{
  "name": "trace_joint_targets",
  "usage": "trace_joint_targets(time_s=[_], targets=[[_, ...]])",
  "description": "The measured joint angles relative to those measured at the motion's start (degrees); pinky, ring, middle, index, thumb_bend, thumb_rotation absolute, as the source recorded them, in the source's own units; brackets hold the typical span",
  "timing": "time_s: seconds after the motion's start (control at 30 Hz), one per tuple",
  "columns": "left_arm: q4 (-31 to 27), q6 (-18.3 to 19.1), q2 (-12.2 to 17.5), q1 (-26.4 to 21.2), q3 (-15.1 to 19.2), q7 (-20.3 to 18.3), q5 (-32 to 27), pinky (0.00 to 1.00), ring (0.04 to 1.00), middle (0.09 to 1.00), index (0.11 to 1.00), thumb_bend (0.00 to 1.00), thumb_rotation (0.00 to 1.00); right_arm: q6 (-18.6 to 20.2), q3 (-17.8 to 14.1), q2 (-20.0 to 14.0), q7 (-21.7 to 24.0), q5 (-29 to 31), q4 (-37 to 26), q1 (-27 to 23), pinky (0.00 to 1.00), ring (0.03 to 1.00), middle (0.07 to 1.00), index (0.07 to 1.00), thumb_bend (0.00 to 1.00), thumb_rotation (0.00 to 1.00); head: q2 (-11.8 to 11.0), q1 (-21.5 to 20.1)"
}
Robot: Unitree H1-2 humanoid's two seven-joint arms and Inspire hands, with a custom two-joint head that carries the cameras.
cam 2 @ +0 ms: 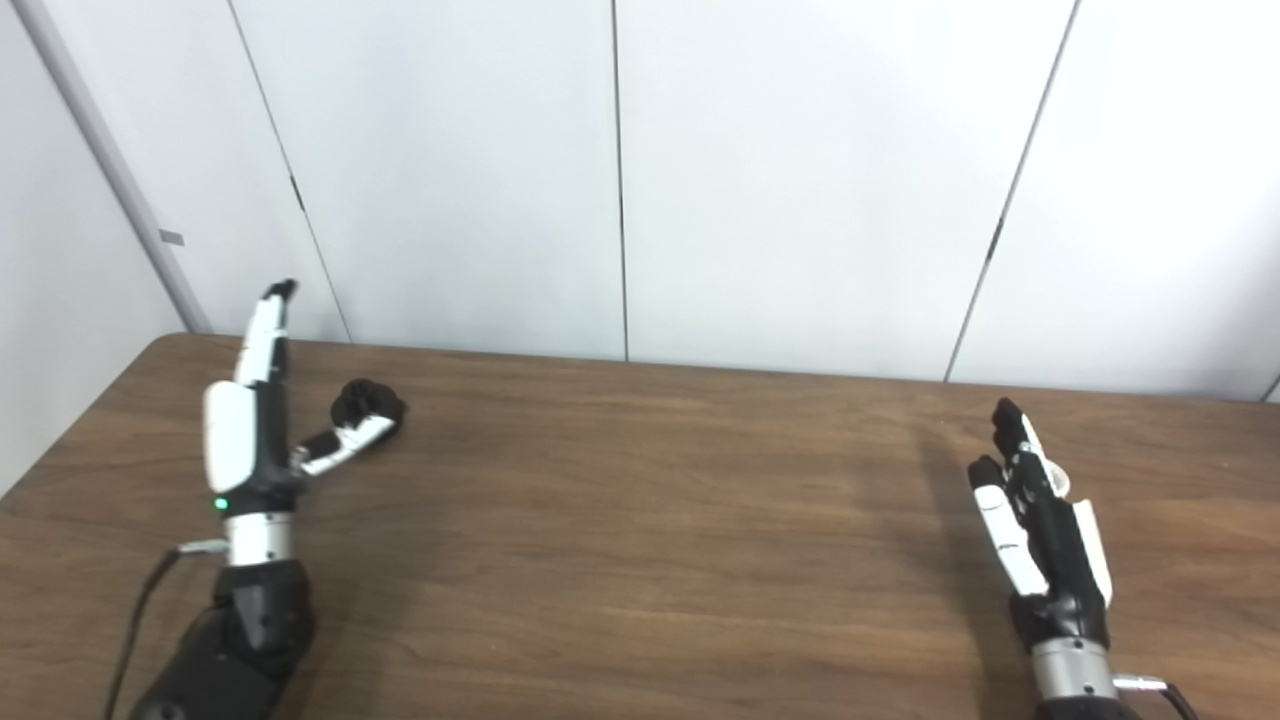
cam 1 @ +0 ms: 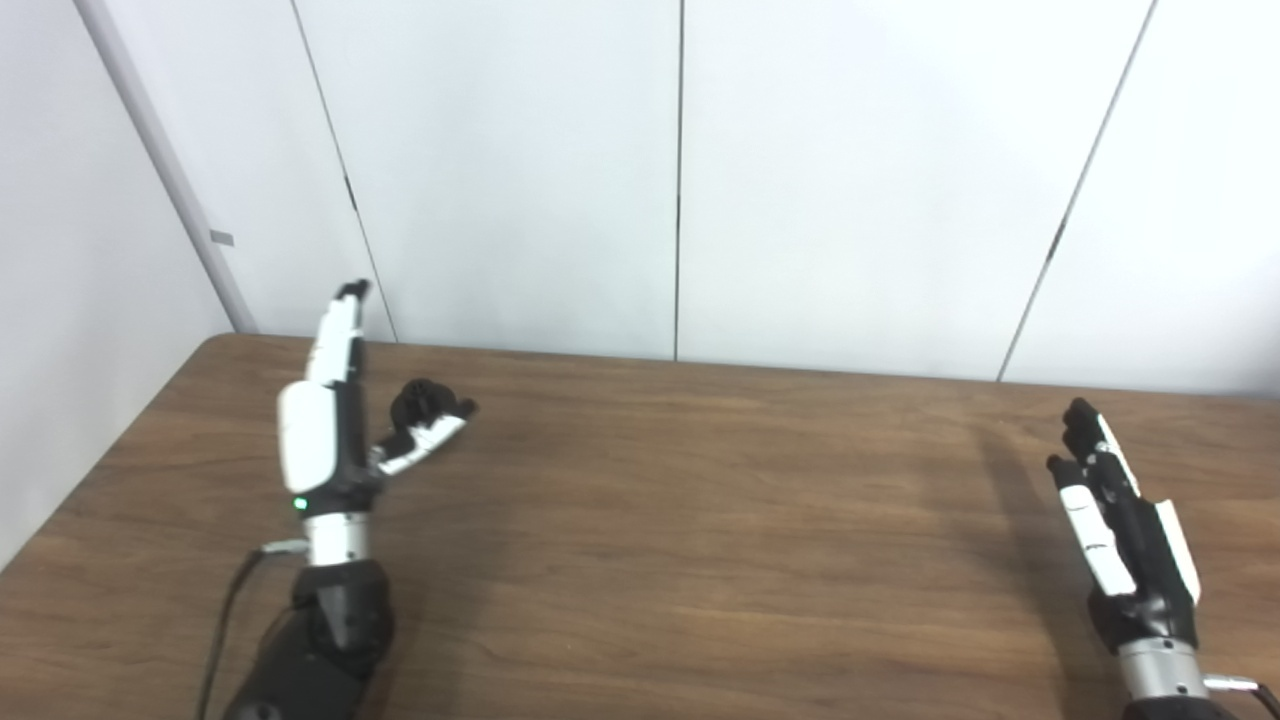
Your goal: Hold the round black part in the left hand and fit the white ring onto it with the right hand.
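The round black part (cam 1: 420, 398) lies on the wooden table (cam 1: 700, 520) at the far left, just beyond the thumb tip of my left hand (cam 1: 325, 430). That hand stands upright and open, fingers pointing up and thumb spread to the right, holding nothing. My right hand (cam 1: 1120, 520) is at the far right, edge-on and open, with its fingers stretched out and nothing in them. In the right eye view a small white curved piece (cam 2: 1060, 483) shows just behind the right hand's fingers; it may be the white ring, but most of it is hidden.
White wall panels (cam 1: 680, 180) rise right behind the table's far edge. A cable (cam 1: 225, 610) runs from the left wrist down toward the front edge. Bare wood stretches between the two hands.
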Motion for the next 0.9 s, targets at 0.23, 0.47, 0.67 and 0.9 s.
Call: trace_joint_targets(time_s=[0.23, 0.47, 0.67, 0.9], targets=[[3.18, 3.09, 1.95, -0.65, 3.16, -8.82, -5.49, 0.92, 0.995, 1.000, 1.000, 0.93, 0.30, 0.04, -0.05, -0.01, -0.05, -0.42, -0.11, 0.08, 0.93, 0.976, 0.963, 0.957, 0.32, 0.76, 0.18, 0.53], [5.07, 10.29, 3.86, -1.26, 4.56, -21.67, -10.51, 0.97, 1.000, 1.000, 0.999, 1.00, 0.31, 0.10, -0.08, -0.01, -0.02, -0.09, -0.76, 0.34, 0.91, 0.974, 0.965, 0.960, 0.33, 0.76, 0.70, 1.76], [5.28, 13.13, 6.80, -0.75, 4.50, -30.72, -13.21, 0.92, 0.992, 1.000, 0.957, 1.00, 0.34, 0.11, -0.14, -0.13, -0.04, -0.46, -0.84, 0.45, 0.90, 0.972, 0.968, 0.961, 0.33, 0.75, 0.88, 1.93], [5.27, 13.53, 9.47, -0.89, 3.33, -34.62, -12.69, 0.92, 1.000, 1.000, 0.908, 1.00, 0.36, 0.11, -0.14, -0.13, -0.20, -0.95, -0.97, 0.53, 0.88, 0.961, 0.955, 0.952, 0.34, 0.75, 1.06, 2.46]])
